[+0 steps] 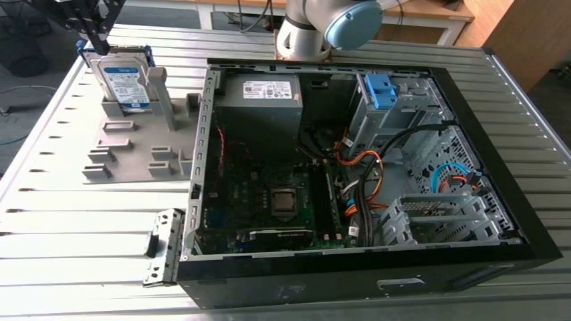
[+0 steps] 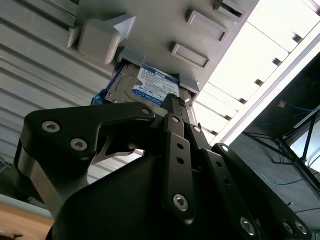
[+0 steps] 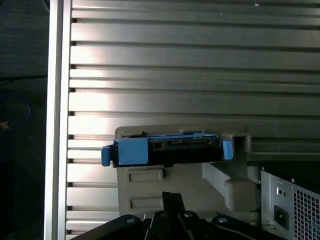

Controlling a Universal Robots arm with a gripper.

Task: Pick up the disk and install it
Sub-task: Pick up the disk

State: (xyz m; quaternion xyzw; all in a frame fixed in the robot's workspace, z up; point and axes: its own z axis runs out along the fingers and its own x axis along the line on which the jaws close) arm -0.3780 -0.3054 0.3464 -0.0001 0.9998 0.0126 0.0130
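Observation:
The disk (image 1: 123,80) stands upright in a grey holder (image 1: 134,144) at the exterior view's upper left, on the slatted table beside the open computer case (image 1: 357,174). Silver, it carries a white-and-blue label and sits in a blue bracket. My gripper (image 1: 101,45) hangs just above the disk's top corner, fingers drawn together with nothing between them. The first wrist view shows the disk's (image 3: 165,150) edge on, beyond my gripper's (image 3: 170,197) tip. In the second wrist view the disk's label (image 2: 152,87) shows past my gripper (image 2: 170,100).
Inside the case are a grey power-supply box (image 1: 259,93), a motherboard (image 1: 267,194), bundled cables (image 1: 366,180) and a drive cage with a blue latch (image 1: 380,90). The arm's base (image 1: 308,33) stands behind the case. The table's edge (image 3: 57,120) runs near the holder.

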